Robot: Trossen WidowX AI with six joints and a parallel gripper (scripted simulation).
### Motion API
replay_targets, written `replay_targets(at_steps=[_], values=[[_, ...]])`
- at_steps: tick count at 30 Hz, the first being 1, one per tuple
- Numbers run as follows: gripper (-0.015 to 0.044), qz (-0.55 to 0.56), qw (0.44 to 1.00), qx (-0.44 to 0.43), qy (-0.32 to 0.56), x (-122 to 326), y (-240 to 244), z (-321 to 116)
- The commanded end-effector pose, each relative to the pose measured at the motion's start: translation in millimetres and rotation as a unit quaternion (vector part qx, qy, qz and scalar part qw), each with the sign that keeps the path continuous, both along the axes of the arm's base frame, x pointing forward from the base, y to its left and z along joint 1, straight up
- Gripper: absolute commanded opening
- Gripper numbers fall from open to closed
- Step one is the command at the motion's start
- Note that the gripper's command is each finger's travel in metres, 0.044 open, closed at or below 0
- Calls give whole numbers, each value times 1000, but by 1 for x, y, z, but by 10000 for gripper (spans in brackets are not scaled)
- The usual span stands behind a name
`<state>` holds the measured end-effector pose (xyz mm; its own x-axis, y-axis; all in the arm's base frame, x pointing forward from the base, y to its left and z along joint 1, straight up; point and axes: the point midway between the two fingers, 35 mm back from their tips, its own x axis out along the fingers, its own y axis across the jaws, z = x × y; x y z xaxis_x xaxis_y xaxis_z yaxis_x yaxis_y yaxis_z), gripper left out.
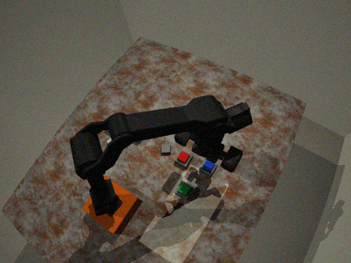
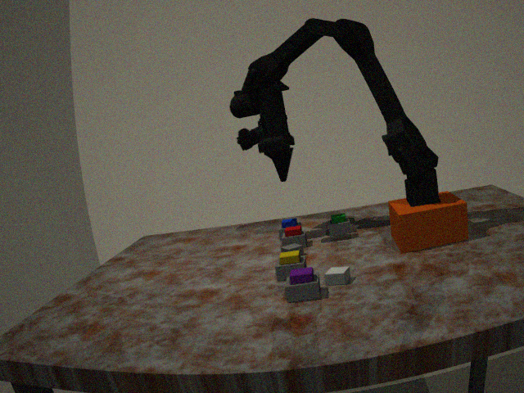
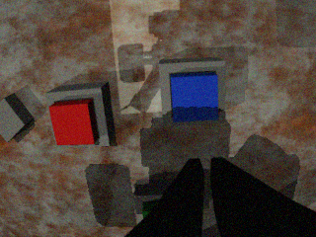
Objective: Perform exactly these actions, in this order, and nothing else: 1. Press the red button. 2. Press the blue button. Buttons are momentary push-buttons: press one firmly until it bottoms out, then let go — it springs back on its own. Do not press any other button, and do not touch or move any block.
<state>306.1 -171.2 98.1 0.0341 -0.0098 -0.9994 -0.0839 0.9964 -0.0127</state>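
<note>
Red button (image 1: 183,156) beside blue button (image 1: 208,165), both unpressed
</note>
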Motion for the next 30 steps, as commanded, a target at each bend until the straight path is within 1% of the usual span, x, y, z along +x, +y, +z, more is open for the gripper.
replay_targets(at_steps=[1, 4, 5, 12, 30], values=[[20, 8, 1000, 1, 3, 4, -5, -11], [20, 8, 1000, 1, 3, 5, -5, -53], [20, 8, 1000, 1, 3, 5, -5, -61], [20, 8, 1000, 1, 3, 4, -5, -64], [20, 8, 1000, 1, 3, 5, -5, -93]])
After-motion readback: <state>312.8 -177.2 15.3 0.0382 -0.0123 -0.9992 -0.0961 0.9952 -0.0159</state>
